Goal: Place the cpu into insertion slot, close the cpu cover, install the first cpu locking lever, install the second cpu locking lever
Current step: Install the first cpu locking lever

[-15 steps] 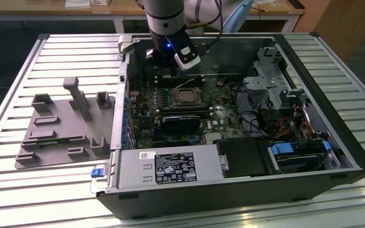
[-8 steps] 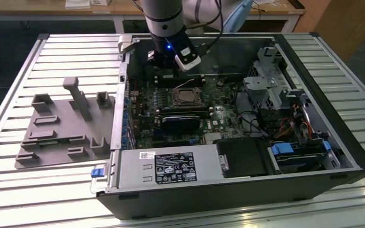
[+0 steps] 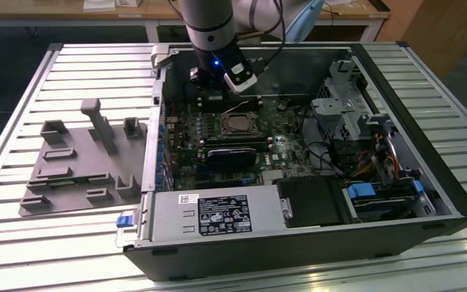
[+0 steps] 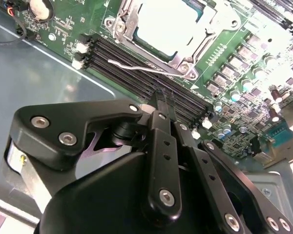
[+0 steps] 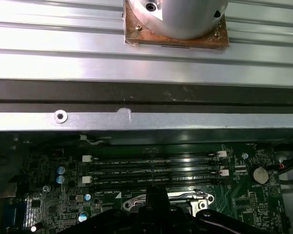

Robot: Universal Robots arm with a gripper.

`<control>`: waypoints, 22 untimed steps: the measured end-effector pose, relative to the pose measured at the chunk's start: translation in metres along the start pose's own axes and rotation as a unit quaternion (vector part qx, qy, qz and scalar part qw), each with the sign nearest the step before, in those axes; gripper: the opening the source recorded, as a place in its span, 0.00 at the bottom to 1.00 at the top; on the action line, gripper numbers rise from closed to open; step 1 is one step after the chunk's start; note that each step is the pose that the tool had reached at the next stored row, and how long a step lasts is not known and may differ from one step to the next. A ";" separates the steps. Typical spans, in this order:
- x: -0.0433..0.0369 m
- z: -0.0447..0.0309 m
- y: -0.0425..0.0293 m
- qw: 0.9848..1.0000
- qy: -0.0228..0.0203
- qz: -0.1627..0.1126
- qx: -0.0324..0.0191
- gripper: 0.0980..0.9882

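In the upper middle of the exterior view, the black linkage-type end effector (image 3: 217, 90) hangs inside the open black computer case (image 3: 298, 258). The case lies on the slatted metal counter (image 3: 55, 243).

In the second wrist view the end effector (image 4: 161, 101) looks drawn shut with nothing in it. Its tip sits over the long dark memory slots (image 4: 188, 105), near the socket but apart from it.

The small flat square cpu with the dull silver metal top (image 4: 173, 22) lies seated in the silvery-rimmed square insertion slot (image 3: 238, 123) on the green circuit board (image 4: 63, 29). In the exterior view this is just below the end effector.

The thin silvery metal cpu cover frame (image 4: 124, 24) appears to lie down around the chip. One thin bright wire locking lever (image 4: 136, 66) juts out along the socket's edge and seems unlatched.

I judge the cpu to be light and stiff but delicate, best taken by its side edges and never pressed on top at an angle. The cover is thin sheet metal on a hinge and should swing easily. The lever is a springy wire that will push back, and it is slick and narrow, so the bent free end is the place to catch it.
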State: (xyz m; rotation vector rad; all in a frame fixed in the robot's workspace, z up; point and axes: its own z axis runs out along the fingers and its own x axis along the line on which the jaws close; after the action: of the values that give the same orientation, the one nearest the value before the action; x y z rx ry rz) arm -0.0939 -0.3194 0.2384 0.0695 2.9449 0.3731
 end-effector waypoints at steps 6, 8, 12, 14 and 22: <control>-0.0014 0.0026 -0.0005 1.000 0.000 0.000 0.000 0.00; -0.0026 0.0034 -0.0007 1.000 0.000 0.000 0.000 0.00; -0.0054 0.0047 -0.0008 1.000 0.000 0.000 0.000 0.00; -0.0067 0.0053 -0.0008 1.000 0.000 0.000 0.000 0.00; -0.0143 0.0079 -0.0010 1.000 0.000 0.000 0.000 0.00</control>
State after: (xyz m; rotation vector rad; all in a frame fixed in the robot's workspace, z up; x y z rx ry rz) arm -0.0785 -0.3194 0.2329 0.0695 2.9448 0.3734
